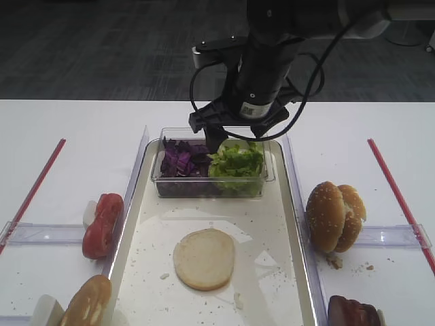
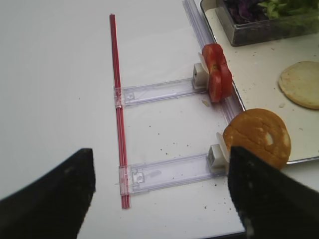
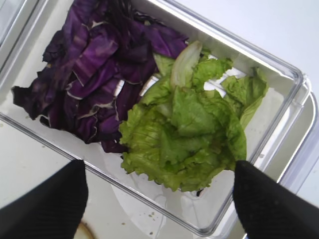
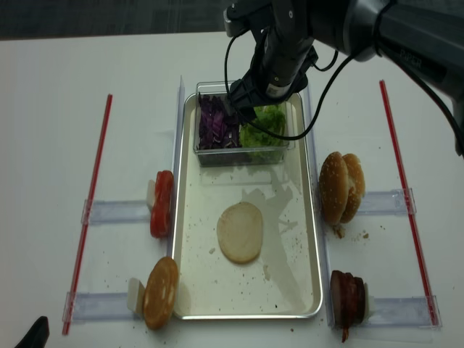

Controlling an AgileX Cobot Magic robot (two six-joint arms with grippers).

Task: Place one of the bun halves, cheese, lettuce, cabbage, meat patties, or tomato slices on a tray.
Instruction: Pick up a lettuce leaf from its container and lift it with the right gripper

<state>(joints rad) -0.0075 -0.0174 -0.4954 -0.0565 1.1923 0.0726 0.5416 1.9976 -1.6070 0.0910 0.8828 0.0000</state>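
Nothing really readable here. There's a small white sticker (image 1: 253, 109) on the right arm with a code-like print, too blurry to read.

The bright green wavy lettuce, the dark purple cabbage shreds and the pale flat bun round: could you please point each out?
Bright green wavy lettuce (image 3: 187, 142): right wrist view, centre of the leaf pile.
Dark purple cabbage shreds (image 3: 97, 74): right wrist view, middle of the heap.
Pale flat bun round (image 1: 203, 258): exterior high view, centre of its top.
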